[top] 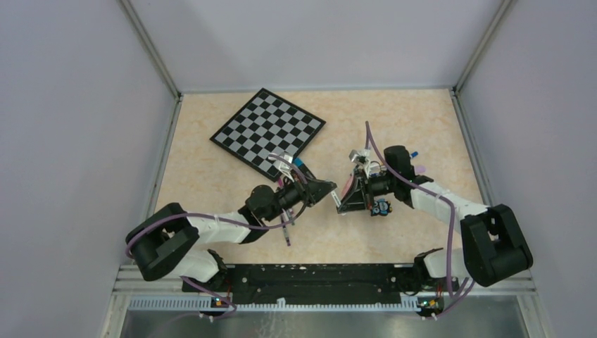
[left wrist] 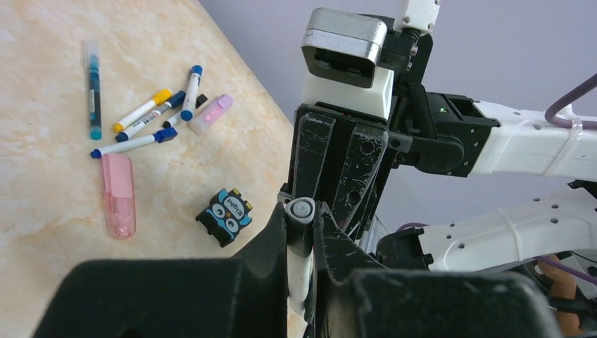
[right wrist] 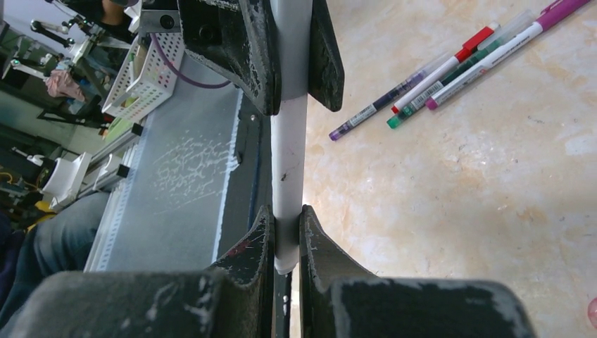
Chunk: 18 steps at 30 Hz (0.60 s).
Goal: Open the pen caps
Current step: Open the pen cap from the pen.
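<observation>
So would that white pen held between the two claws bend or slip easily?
Probably stiff: the white pen runs straight between the left gripper and right gripper. Its smooth barrel might slip under a pull. Being round, it would likely roll if set down.

A robotics lab cell: grey panels (top: pixel 70 105) and aluminium posts (top: pixel 150 46) wall in the desk (top: pixel 211 183), and a checkered board (top: pixel 267 130) lies on it beyond the left claw (top: pixel 331 189).

Bright, even light, faint shadows on the table (top: pixel 204 183); the left tool (left wrist: pixel 303 217) is dark, slightly blurred close up.
</observation>
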Tool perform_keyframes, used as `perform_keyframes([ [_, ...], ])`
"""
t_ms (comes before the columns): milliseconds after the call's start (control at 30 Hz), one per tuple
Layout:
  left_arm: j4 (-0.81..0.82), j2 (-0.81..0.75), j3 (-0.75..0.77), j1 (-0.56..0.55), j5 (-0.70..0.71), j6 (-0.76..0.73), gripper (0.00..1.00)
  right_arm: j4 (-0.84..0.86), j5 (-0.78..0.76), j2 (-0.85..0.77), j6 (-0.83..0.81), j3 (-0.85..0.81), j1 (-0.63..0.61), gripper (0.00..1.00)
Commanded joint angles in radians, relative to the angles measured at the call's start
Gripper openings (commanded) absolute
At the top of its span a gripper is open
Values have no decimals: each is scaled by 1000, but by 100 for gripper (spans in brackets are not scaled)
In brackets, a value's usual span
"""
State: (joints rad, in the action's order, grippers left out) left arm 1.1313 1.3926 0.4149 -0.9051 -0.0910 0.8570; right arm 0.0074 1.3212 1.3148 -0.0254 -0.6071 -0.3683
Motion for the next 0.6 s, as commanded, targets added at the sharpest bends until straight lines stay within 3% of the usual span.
perform_keyframes([
  [0,89,-89,18,63,110,-40,0,73,47,22,29,-15,-33,0],
  [233,74,-190,61,207,225,-91,0,103,61,64,85,-15,-83,0],
  [567,58,-274,48,232,295,-97,0,68,54,81,63,-25,-96,0],
])
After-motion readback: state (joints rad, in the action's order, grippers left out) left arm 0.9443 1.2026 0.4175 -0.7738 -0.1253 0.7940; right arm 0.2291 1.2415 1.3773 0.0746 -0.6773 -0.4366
